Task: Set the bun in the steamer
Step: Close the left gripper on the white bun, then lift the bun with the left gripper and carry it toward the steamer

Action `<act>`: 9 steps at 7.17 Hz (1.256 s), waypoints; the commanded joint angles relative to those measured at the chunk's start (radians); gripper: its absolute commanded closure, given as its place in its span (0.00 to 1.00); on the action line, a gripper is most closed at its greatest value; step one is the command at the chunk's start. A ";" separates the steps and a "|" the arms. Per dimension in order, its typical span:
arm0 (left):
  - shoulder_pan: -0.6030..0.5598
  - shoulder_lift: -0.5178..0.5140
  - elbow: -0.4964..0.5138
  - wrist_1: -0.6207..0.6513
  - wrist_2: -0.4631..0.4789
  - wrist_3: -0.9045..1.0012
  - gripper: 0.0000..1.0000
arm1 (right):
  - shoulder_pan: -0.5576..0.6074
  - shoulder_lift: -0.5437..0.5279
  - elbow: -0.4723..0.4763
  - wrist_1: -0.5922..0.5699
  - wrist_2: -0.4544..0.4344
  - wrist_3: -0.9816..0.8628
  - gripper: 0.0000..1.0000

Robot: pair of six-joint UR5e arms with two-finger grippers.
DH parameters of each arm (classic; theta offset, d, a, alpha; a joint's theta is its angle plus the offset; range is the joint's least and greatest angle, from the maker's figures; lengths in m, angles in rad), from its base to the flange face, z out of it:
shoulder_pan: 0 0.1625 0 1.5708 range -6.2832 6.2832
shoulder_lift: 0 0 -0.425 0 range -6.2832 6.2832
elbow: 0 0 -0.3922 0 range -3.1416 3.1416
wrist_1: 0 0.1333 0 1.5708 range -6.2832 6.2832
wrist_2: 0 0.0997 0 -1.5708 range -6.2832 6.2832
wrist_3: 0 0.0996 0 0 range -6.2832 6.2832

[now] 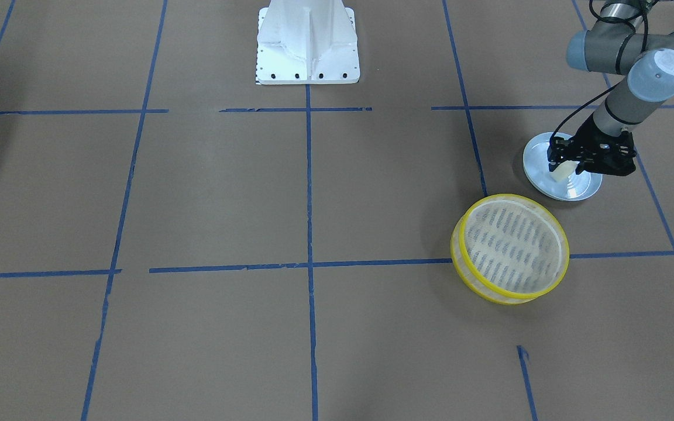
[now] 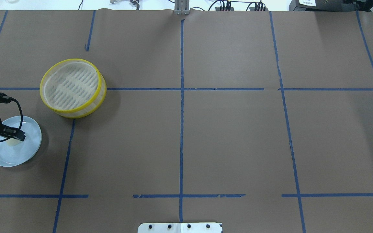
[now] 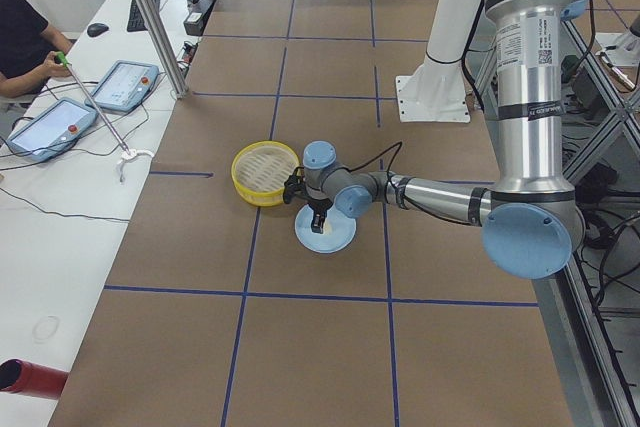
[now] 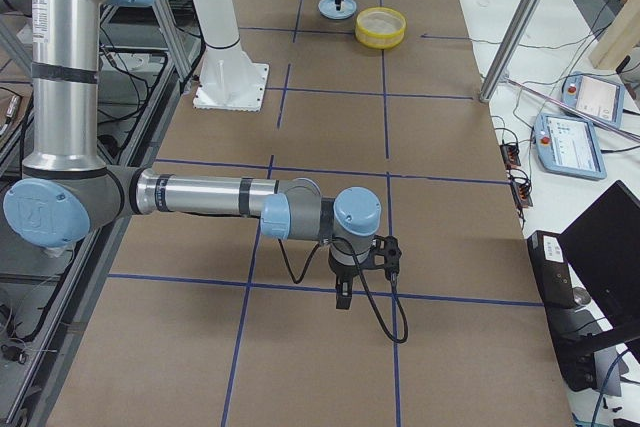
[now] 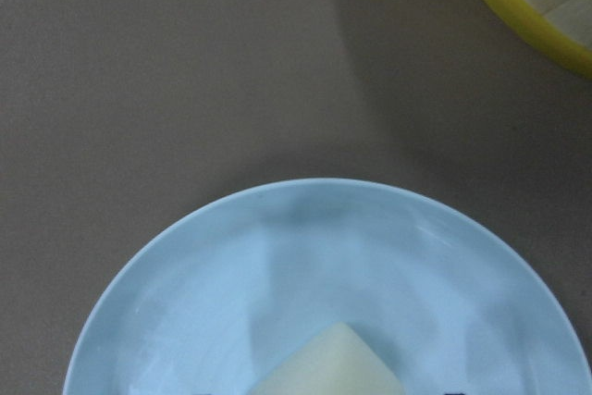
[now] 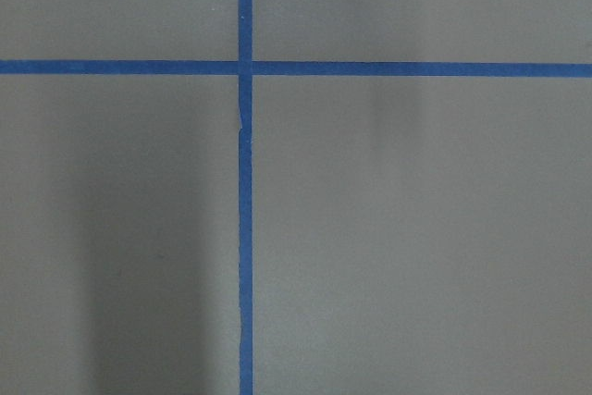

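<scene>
While the left gripper (image 1: 568, 168) hangs over the pale blue plate (image 1: 539, 153), we see the bun (image 1: 561, 172) between its two black fingers (image 1: 553, 159). One finger sits on each side of the cream-white piece, but they are not yet closed on it. We read the fingers as still wide around the bun and starting to close, not yet holding it. From the left wrist camera we see the bun poking up from the bottom edge of the view, with the plate's middle beneath it. We cannot tell whether its underside touches the plate or hangs just clear of it.

We find the steamer (image 1: 470, 279) just beside the plate but apart from it, with a strip of brown table (image 2: 238, 145) showing between them. Its yellow rim lies across a line of blue tape (image 2: 141, 89). The bun is over the plate, not in the steamer.

We see the right gripper (image 4: 343, 297) only from the camera at the table's right end. There it points down at the brown surface next to a tape line, well apart from the plate and the steamer. From that view we see its fingers stand wide open. Its own wrist camera gives us only the table and a crossing of blue tape.
</scene>
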 commanded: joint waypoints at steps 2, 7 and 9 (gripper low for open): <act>-0.001 0.002 0.000 -0.001 0.000 0.003 0.62 | 0.001 0.000 0.000 0.000 0.000 0.001 0.00; -0.042 0.025 -0.144 0.156 -0.055 0.143 0.67 | 0.001 0.000 0.000 0.000 0.000 0.001 0.00; -0.214 -0.074 -0.242 0.464 -0.053 0.287 0.71 | -0.001 0.000 0.000 0.000 0.000 0.001 0.00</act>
